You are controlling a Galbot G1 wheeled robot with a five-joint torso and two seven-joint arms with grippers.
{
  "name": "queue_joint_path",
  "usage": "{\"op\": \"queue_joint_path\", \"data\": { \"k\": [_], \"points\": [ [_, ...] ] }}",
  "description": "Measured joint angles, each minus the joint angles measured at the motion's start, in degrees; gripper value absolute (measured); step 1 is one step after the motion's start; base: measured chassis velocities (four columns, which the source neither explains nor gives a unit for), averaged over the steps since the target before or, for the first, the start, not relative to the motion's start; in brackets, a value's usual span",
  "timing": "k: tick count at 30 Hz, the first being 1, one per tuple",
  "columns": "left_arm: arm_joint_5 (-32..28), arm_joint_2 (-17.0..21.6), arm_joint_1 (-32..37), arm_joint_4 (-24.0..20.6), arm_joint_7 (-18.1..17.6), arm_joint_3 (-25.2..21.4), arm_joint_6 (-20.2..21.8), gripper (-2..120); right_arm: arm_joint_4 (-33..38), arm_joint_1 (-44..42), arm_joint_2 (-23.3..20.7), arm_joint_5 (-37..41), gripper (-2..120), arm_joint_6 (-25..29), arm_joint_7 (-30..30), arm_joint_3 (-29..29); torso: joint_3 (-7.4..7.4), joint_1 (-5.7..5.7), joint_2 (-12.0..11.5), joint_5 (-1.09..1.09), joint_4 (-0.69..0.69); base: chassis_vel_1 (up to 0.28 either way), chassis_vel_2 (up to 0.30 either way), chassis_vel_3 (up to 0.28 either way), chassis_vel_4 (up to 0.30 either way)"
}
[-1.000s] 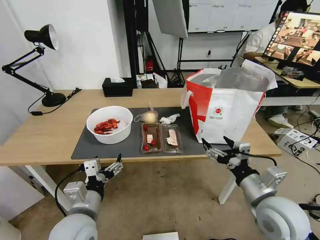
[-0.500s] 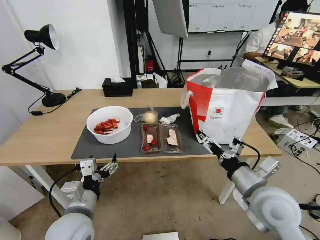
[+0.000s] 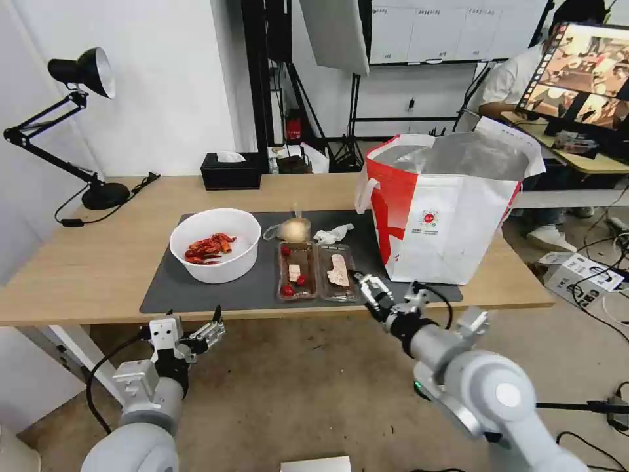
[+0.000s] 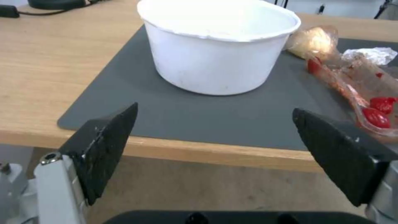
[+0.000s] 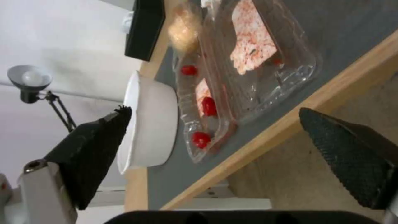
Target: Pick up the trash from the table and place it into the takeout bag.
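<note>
Head view is showing the right gripper (image 3: 364,284) hovering at the front edge of the table (image 3: 98,262), just at the near end of the clear plastic tray (image 3: 318,271) of food scraps, its black fingers standing wide apart and holding nothing. From the right wrist view the tray (image 5: 248,77) is lying between those spread fingers, open on its hinge, with red bits and a pale speckled scrap inside, close to the front edge of the dark grey mat (image 3: 216,288). The left gripper (image 3: 200,331) is hovering in front of the front edge of the tabletop, a little above its height, also spread open and empty, pointing toward the white bowl (image 3: 215,244). That bowl, holding red shells, is sitting on the left part of the mat, and from the left wrist view its wall (image 4: 215,62) is standing well beyond the fingertips. Behind the tray, the small knotted bag (image 3: 290,229) with a pale lump and the crumpled tissue (image 3: 333,233) are lying side by side toward the mat's back edge. The takeout bag (image 3: 445,210) is standing upright and open on the right end of the tabletop, over the mat's right edge, its foil lining showing. A black tissue box (image 3: 230,172) is resting at the back edge, and a black desk lamp (image 3: 72,124) is standing at the back left corner.
</note>
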Motion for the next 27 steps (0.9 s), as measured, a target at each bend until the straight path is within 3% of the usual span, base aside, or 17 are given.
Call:
{"op": "queue_joint_path", "data": {
  "k": [27],
  "points": [
    [1.8,-2.3,2.9,-0.1,-0.1,-0.7,-0.4,100,-8.1,3.9,9.3,-4.4,100,-0.9,1.9,-2.6,0.00,-0.01,0.0,0.00,0.00,0.000,0.000,0.000,0.000]
  ]
}}
